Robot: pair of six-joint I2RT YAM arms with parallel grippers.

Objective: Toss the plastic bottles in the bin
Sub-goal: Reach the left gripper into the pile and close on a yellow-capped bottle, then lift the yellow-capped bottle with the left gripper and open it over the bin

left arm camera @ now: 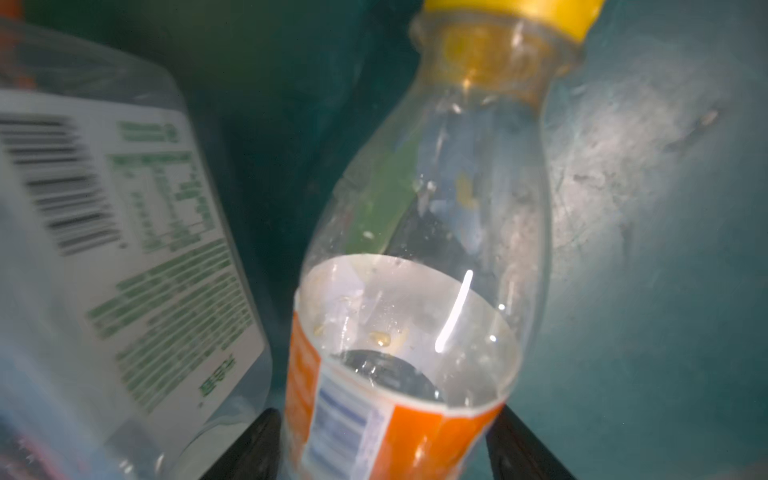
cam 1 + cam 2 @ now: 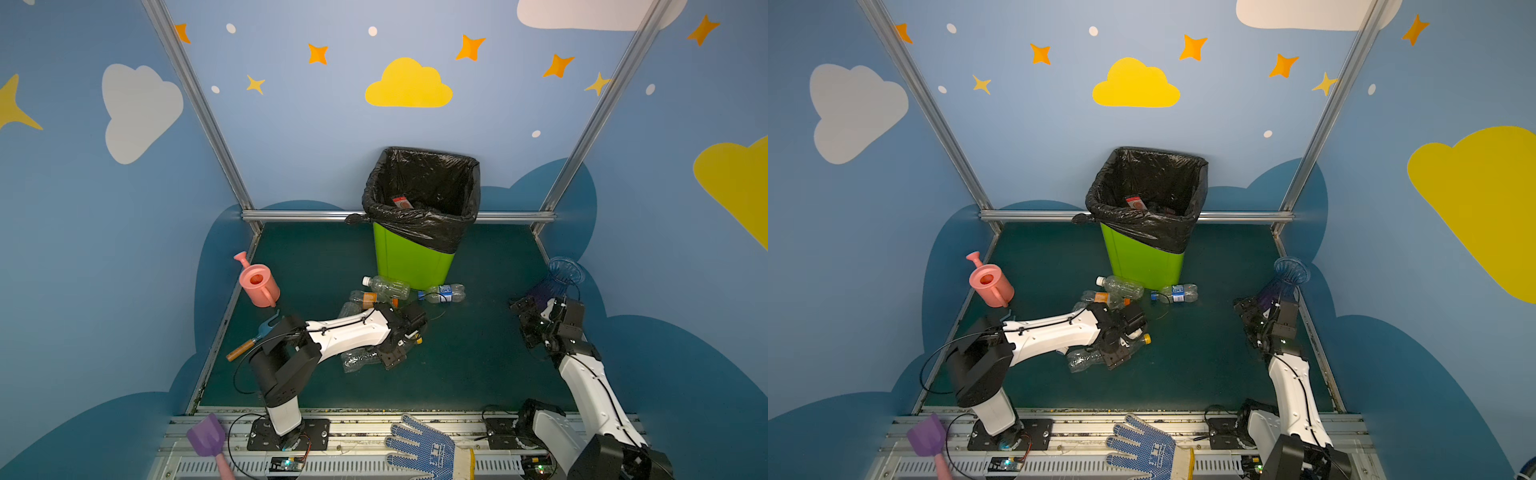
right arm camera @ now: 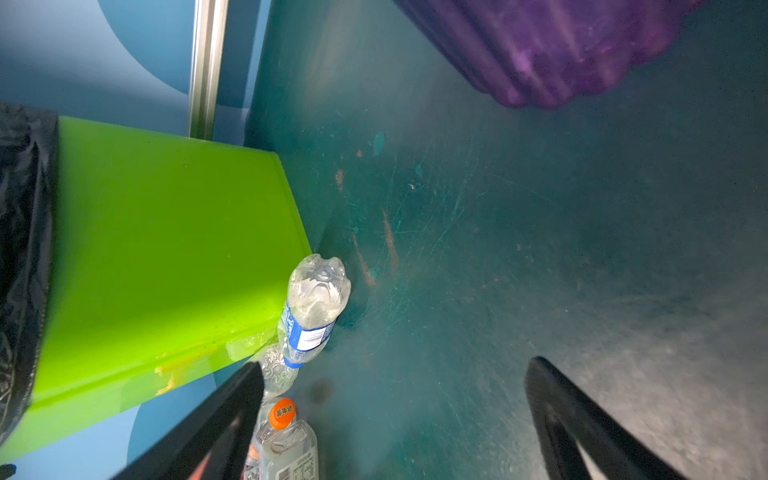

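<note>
The plastic bottles [image 2: 388, 286] look empty, thin-walled and light, so I judge they will dent under a hard squeeze and roll or skid on the table [image 2: 478, 365]; the labelled mid-body is the surest hold, the neck being narrow and the bare shoulder slick. The left end effector [image 1: 386, 411] straddles just that part of 1 yellow-capped bottle [image 1: 449, 199] lying mid-table, its 2 fingers [image 1: 249, 449] close against the orange label; whether they pinch it I cannot tell. A white-labelled bottle [image 1: 124, 249] lies just beside. The right end effector [image 3: 395, 368] hangs with jaws wide apart and empty, near the blue vase [image 2: 563, 274]. Further out, at least 3 bottles, 1 of them the blue-labelled bottle [image 3: 309, 316], lie at the foot of the bin [image 2: 411, 262]; a red-labelled item [image 2: 402, 202] shows inside it.
</note>
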